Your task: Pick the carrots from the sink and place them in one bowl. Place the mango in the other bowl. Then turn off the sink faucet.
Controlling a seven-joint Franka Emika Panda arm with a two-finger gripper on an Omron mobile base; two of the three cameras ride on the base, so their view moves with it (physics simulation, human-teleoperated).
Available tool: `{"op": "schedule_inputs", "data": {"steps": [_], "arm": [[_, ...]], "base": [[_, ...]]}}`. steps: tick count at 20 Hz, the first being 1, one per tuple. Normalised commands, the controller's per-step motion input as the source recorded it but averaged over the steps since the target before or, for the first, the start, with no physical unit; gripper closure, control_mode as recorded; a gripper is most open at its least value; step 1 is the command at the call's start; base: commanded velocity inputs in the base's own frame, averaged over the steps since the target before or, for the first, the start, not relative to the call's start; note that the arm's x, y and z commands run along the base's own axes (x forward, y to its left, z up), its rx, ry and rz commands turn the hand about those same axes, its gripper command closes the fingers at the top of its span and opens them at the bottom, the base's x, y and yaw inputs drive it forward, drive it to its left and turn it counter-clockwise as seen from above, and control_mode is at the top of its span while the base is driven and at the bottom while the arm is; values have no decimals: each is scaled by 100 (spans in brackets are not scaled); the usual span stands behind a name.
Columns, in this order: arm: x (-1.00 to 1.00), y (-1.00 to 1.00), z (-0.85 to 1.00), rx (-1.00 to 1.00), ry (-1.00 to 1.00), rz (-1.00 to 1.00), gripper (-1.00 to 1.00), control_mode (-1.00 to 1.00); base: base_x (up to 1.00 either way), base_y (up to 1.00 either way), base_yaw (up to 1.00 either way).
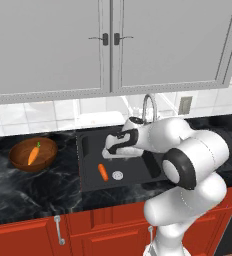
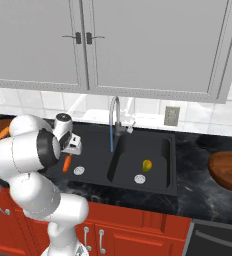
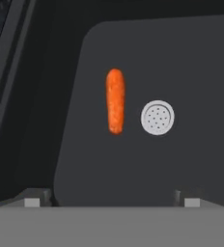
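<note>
Hand view looked straight down into a sink basin, where one carrot [image 3: 115, 101] lay on the dark floor just at nine o'clock of the round silver drain [image 3: 157, 117], close but not touching. The fingers [image 3: 109, 201] stood wide apart at the bottom edge with nothing between them, hanging above the basin.

From the left base view, the second carrot [image 1: 33, 155] rested inside the brown wooden bowl [image 1: 19, 150] on the black marble bench [image 1: 33, 187], at nine o'clock of the sink [image 1: 90, 177]. The loose carrot [image 1: 103, 172] sat in the left basin beside its drain, below the white arm's wrist.

From the right base view, the mango [image 2: 147, 165] sat in the right basin, just at one o'clock of that basin's drain [image 2: 139, 178]. A thin blue stream ran down from the faucet [image 2: 115, 117]. The other bowl [image 2: 228, 171] stood on the bench at three o'clock of the sink.
</note>
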Motion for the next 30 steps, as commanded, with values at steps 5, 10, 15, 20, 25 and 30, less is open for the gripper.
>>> {"op": "schedule_inputs", "data": {"steps": [5,10,15,20,25,30], "arm": [[28,4,-32,0,1,0,-100,-100],[27,0,-37,0,0,0,-100,-100],[26,2,-37,0,0,0,-100,-100],[30,12,-36,0,0,0,-100,-100],[32,13,-34,0,0,0,-100,-100],[28,12,-31,0,0,0,-100,-100]], "base": [[0,0,0],[0,0,0],[0,0,0],[0,0,0],[0,0,0],[0,0,0]]}}
